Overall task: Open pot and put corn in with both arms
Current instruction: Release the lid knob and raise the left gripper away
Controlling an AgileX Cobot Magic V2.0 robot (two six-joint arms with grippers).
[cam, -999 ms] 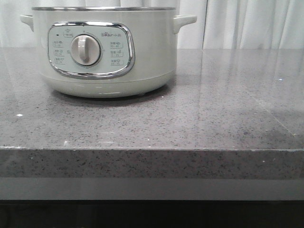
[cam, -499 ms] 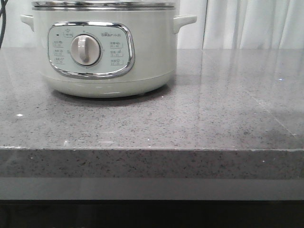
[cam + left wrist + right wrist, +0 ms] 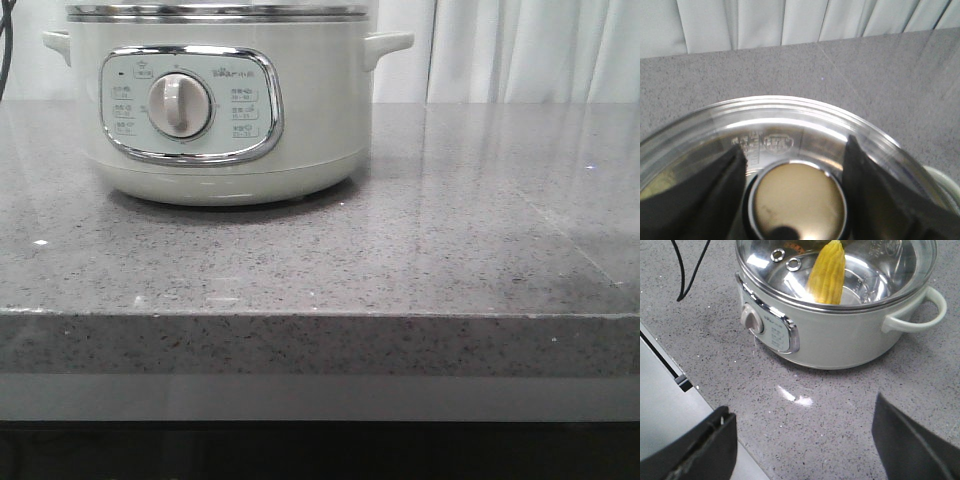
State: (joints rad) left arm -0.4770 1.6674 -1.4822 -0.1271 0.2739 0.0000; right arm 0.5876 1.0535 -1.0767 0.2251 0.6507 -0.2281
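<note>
Pot [image 3: 835, 305]: on counter [image 3: 400, 260], glass lid [image 3: 790, 125] apparently seated. Corn [image 3: 827, 273]: inside pot, deposit done. Left gripper [image 3: 795, 195]: jaws spread either side of lid knob [image 3: 797, 200]. Right gripper [image 3: 805, 440]: spread, empty. Remaining: withdrawal, seemingly.

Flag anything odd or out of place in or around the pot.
Nothing is spilled or damaged. The corn stands propped on a slant inside the pot rather than lying flat, under the glass lid.
</note>
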